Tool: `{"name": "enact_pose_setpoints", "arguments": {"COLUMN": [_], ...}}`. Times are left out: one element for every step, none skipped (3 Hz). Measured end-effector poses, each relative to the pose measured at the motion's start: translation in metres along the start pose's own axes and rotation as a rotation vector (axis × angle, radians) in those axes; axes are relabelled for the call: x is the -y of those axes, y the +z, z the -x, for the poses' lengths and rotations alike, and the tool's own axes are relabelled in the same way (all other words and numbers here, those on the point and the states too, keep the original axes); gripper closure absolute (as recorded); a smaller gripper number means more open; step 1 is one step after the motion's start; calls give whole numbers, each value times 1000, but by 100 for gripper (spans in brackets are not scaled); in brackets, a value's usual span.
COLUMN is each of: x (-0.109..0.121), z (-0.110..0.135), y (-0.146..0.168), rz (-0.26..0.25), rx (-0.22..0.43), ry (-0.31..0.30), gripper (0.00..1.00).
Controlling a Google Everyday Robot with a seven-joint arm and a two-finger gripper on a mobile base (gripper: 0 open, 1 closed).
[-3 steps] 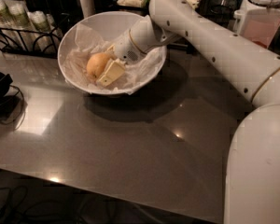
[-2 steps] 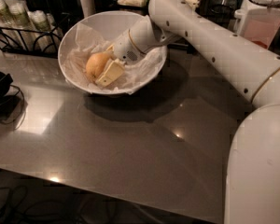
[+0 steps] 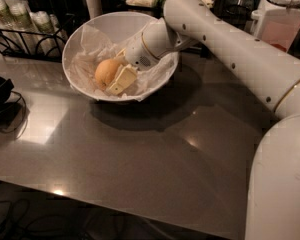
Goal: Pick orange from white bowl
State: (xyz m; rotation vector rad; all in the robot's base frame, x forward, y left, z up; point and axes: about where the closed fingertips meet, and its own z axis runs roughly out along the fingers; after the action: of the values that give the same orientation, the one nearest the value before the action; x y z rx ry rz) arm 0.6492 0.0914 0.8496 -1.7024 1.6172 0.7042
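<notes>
The orange (image 3: 105,72) lies in the white bowl (image 3: 115,24), left of the middle, on crumpled white paper lining. The bowl stands at the back left of the grey table. My gripper (image 3: 115,77) reaches down into the bowl from the right and sits right at the orange, with its cream-coloured end against the fruit's right and front side. The white arm (image 3: 225,44) runs from the lower right up over the bowl's right rim. The right side of the orange is partly hidden behind the gripper.
A black wire rack (image 3: 25,39) with small jars stands behind the bowl to the left. A black object with a cable (image 3: 0,91) lies at the left edge. A lidded jar (image 3: 282,16) stands at the back right. The table's front edge (image 3: 115,209) runs across the bottom.
</notes>
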Motion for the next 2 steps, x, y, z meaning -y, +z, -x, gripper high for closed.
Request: {"name": "enact_pose_setpoints", "arguments": {"x": [0, 0], "z": [0, -3], "y": [0, 1], "rz": [0, 0], "rx": [0, 0], "ry": [0, 0], "gripper": [100, 100]}}
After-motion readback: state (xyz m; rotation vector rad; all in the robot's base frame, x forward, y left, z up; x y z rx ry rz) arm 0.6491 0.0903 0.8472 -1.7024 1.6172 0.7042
